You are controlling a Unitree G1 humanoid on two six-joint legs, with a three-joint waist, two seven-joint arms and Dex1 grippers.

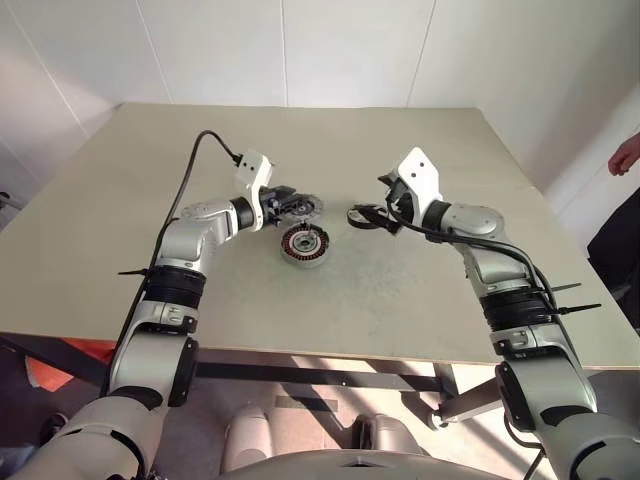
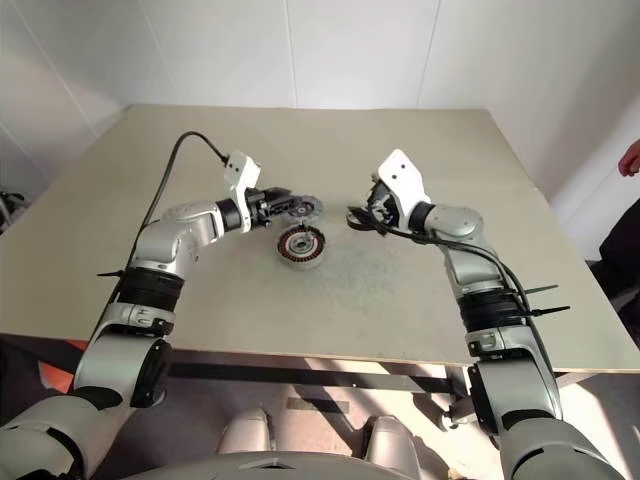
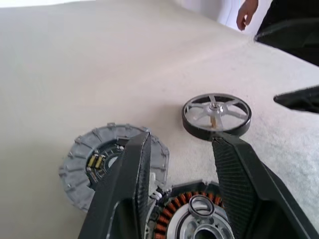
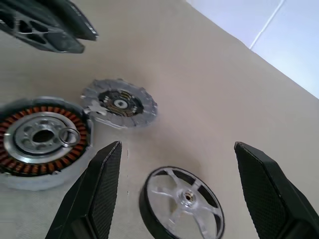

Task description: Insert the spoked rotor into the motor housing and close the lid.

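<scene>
On the beige counter (image 1: 420,300), near its middle, lie the three parts of the motor. The motor housing (image 1: 304,243), a silver ring with copper coils, sits flat with a small loose ring resting on its centre. Just beyond it, touching or nearly touching its rim, lies the lid (image 1: 301,207), the ribbed grey disc. The spoked rotor (image 4: 181,199) lies flat and apart from both, off to the housing's right.

The right gripper (image 4: 177,191) hovers over the rotor with its two black fingers spread wide, one on each side of the wheel, holding nothing. The right arm reaches forward and angles inward, the wrist roughly level.

The left gripper (image 3: 179,164) hangs above the lid and the housing, its fingers parted and empty. The left arm mirrors the right, bent in towards the centre.

The step in hand appears to be picking up the rotor. To do it well, the right gripper would likely need to come down centred on the wheel, close on the thin rim without tipping it, and lift it level. The loose ring on the housing's centre may get in the way of seating the rotor.

A person's hand (image 1: 624,154) shows at the far right edge, away from the parts.
</scene>
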